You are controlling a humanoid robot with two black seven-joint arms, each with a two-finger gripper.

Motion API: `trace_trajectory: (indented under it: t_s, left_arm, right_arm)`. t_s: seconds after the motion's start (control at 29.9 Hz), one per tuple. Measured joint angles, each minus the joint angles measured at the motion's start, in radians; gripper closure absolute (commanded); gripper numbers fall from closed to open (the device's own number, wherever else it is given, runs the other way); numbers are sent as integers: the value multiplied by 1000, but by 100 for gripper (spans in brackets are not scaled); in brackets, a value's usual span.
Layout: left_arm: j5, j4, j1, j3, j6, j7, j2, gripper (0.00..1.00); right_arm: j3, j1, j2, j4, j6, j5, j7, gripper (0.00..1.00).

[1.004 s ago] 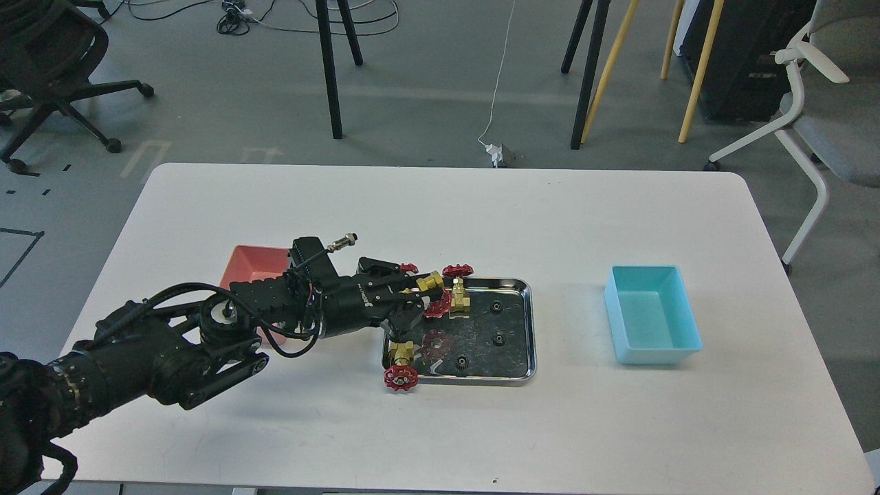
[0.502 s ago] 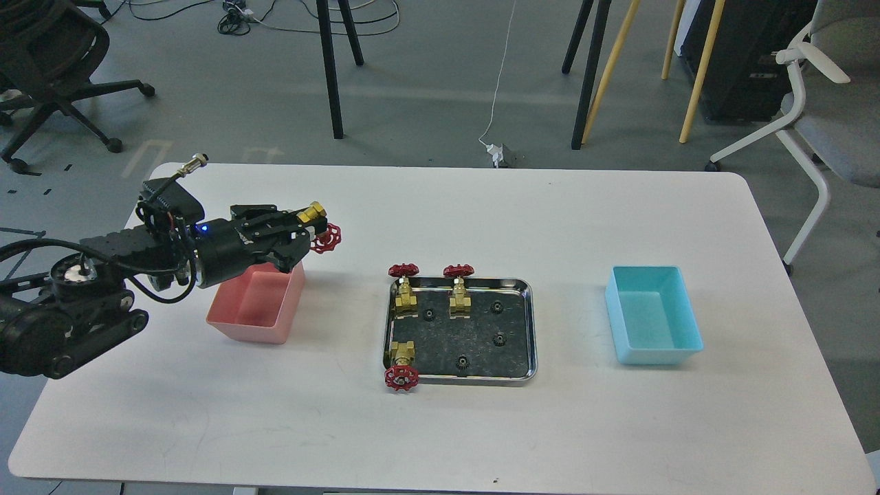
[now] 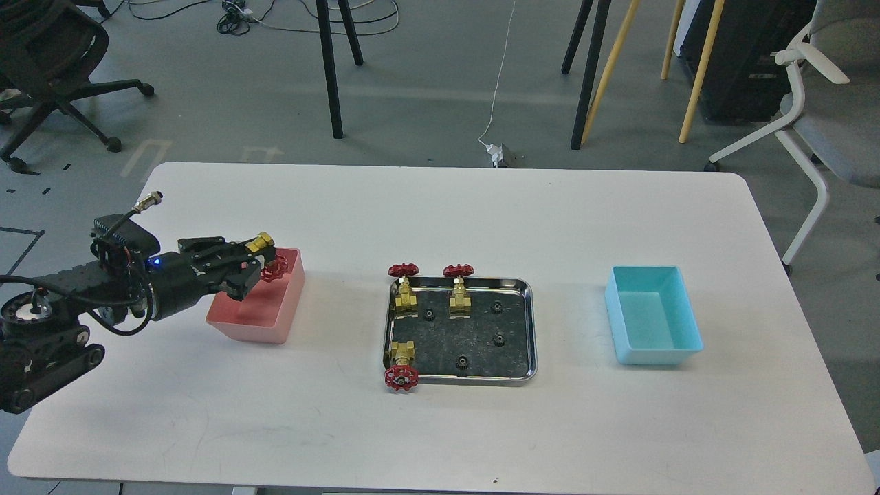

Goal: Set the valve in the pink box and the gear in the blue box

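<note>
Brass gleams between the fingers of the left end effector [image 3: 258, 260], clamped on the valve [image 3: 267, 257], whose round red spoked handwheel hangs over the salmon pink box [image 3: 265, 323]. On the matte white worktop [image 3: 440, 426], a shiny steel tray [image 3: 528, 330] holds 3 more valves and 4 tiny toothed gears, one gear [image 3: 500, 339] near its right wall. Glossy, tapered, the blue box [image 3: 653, 320] sits well apart.

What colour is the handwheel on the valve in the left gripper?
Red, on the small brass-yellow valve held by the left gripper; head view.
</note>
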Motion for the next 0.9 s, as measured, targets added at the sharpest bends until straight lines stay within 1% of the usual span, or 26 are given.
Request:
trace_trajectory:
  t_s: [0.23, 0.33, 0.4, 0.43, 0.5, 0.57, 0.64, 0.74, 0.84, 0.9]
  left_arm:
    - [-7, 31, 30, 0, 24, 0, -2, 69]
    - [-21, 32, 51, 0, 27, 0, -3, 66]
    - [-34, 32, 61, 0, 29, 0, -11, 60]
    - [-40, 32, 64, 0, 29, 0, -18, 56]
    - [-58, 32, 67, 0, 29, 0, -36, 42]
    - [-81, 31, 67, 0, 30, 0, -49, 31]
    - [-119, 29, 66, -5, 30, 0, -58, 12]
    - [-214, 21, 52, -36, 30, 0, -67, 2]
    - [-327, 12, 21, -102, 19, 0, -69, 1]
    - [-379, 9, -12, -138, -5, 0, -69, 1]
  right_arm:
    - [0, 3, -1, 0, 0, -1, 0, 1]
    - [0, 3, -1, 0, 0, -2, 0, 1]
    - [0, 3, -1, 0, 0, -2, 0, 1]
    - [0, 4, -1, 0, 0, -2, 0, 1]
    - [0, 4, -1, 0, 0, -2, 0, 1]
    - [0, 5, -2, 0, 0, -2, 0, 1]
    - [0, 15, -4, 0, 0, -2, 0, 1]
    - [-1, 34, -7, -1, 0, -2, 0, 1]
    - [-1, 56, -7, 1, 0, -1, 0, 1]
    - [-1, 73, -7, 2, 0, -1, -2, 1]
